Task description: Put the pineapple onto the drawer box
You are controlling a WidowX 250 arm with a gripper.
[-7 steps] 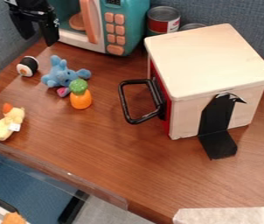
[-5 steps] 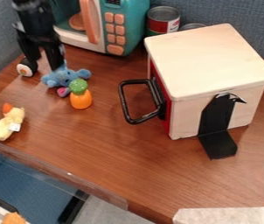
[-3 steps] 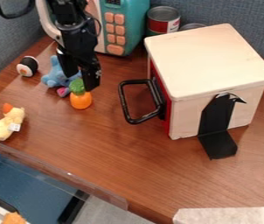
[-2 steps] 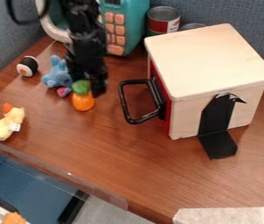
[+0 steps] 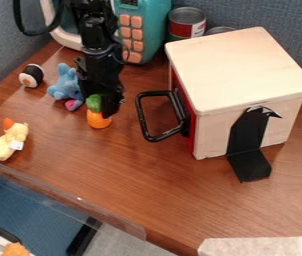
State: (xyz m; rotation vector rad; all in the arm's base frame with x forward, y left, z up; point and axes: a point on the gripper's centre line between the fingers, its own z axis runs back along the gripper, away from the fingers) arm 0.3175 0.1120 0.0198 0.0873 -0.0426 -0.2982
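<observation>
I had the black two-fingered claw (image 5: 101, 103) at the leafy end of the orange-and-green toy pineapple (image 5: 99, 119), near the red-fronted pale wooden drawer box (image 5: 240, 70). I couldn't tell whether it gripped. I judged this the grasp; next needed a sure hold, then a lift above the box.

Rear partition (image 5: 284, 30) and left partition (image 5: 3, 60): blue-gray, fabric-textured. Surface (image 5: 160, 190): brown wood grain, with soft light reflections. Transparent strip (image 5: 110, 218): along the lower-left edge. Beyond this edge: blue material (image 5: 30, 207) and light-gray floor (image 5: 121, 244).
</observation>
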